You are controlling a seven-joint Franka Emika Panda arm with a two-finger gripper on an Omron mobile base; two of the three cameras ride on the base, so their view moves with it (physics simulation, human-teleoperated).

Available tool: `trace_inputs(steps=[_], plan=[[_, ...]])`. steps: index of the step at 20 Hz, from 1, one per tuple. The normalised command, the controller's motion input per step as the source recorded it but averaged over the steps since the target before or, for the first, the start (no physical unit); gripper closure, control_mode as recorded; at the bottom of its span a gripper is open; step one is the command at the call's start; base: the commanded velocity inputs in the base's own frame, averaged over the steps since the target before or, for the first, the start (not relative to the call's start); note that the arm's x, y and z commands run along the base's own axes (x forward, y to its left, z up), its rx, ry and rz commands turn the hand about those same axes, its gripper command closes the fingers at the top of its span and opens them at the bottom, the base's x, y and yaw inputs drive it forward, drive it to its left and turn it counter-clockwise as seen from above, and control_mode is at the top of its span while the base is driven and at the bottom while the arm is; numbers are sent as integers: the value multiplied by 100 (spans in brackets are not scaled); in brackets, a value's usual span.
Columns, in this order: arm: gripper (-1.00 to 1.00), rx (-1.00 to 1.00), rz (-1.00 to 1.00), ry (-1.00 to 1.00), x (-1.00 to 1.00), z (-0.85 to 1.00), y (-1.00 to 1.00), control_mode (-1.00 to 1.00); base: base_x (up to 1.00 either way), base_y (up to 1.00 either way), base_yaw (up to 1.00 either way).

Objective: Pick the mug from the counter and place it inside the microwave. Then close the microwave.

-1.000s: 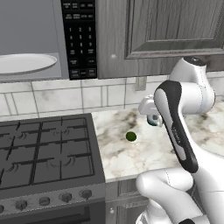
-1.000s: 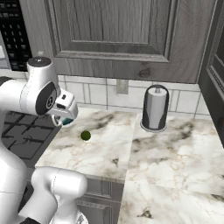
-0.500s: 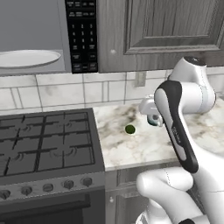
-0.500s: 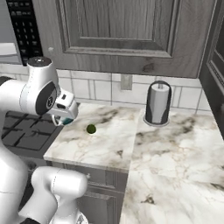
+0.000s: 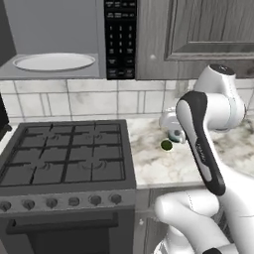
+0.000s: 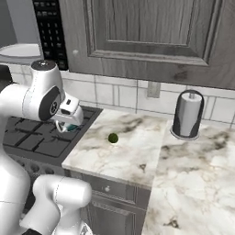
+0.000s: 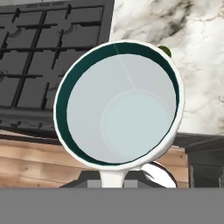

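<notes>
Item: claw (image 6: pixel 69 125), clenched on the mug (image 7: pixel 118 103), held off the counter (image 6: pixel 128 151) at the stove's (image 5: pixel 64 158) near right edge. In the hand view we look into its pale bowl; the base views show teal. Small green ball (image 6: pixel 113 137) right; paper-towel roll (image 6: pixel 188 114) far right; microwave (image 5: pixel 54 62) open, upper left.

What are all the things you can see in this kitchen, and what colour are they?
mug: one, white rim with teal outside, held up in the claw near the stove's edge
small round thing: one, dark green, on the counter
counter: one, white marble with dark veins
stove: one, dark grey, left of the counter
microwave: one, grey, door open, above the stove
plate: one, white, inside the microwave
paper towel roll: one, grey, by the wall
cabinets: grey wood, overhead
claw: one, shut on the mug
</notes>
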Motion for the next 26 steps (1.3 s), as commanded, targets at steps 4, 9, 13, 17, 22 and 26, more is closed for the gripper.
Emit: trace_inputs(steps=[4, 9, 13, 17, 22, 26], plan=[[100, 0, 0, 0, 0, 0, 0, 100, 15, 53, 40], [100, 0, 0, 0, 0, 0, 0, 100, 40, 47, 34], [100, 0, 0, 0, 0, 0, 0, 100, 51, 21, 13], [100, 0, 0, 0, 0, 0, 0, 100, 65, 18, 2], [100, 0, 0, 0, 0, 0, 0, 100, 68, 25, 0], [100, 0, 0, 0, 0, 0, 0, 100, 10, 45, -5]])
